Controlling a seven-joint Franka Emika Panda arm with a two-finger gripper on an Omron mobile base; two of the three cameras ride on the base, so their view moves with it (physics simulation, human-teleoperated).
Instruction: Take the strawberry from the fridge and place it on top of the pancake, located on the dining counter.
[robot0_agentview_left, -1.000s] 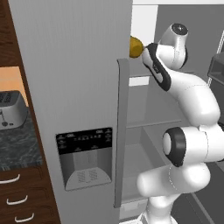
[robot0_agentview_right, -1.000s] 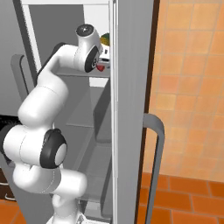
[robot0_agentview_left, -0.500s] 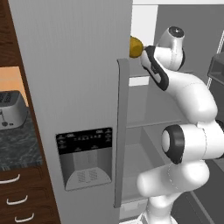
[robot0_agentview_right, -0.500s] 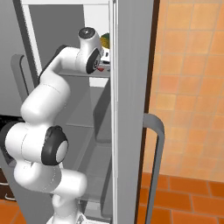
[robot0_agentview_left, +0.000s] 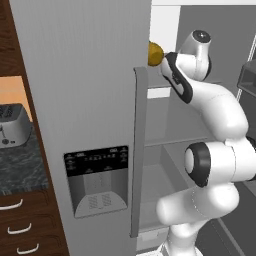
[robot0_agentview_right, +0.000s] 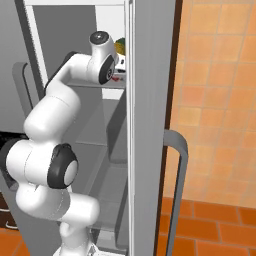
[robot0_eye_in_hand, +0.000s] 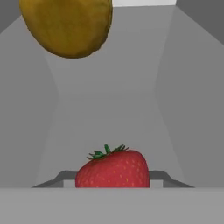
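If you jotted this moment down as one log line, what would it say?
stage: grasping in fridge | gripper: closing around strawberry | nearby: yellow-brown fruit on same shelf | pancake: not yet reached

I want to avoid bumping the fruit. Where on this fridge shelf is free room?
Bare grey shelf lies between the strawberry and the yellow-brown fruit, and along both side walls. It is crowded at the strawberry, where the gripper sits.

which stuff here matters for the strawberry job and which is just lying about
Job: strawberry right at the claw; fridge, door open.
Lying about: yellow-brown fruit on the same shelf; toaster on the dark side counter.
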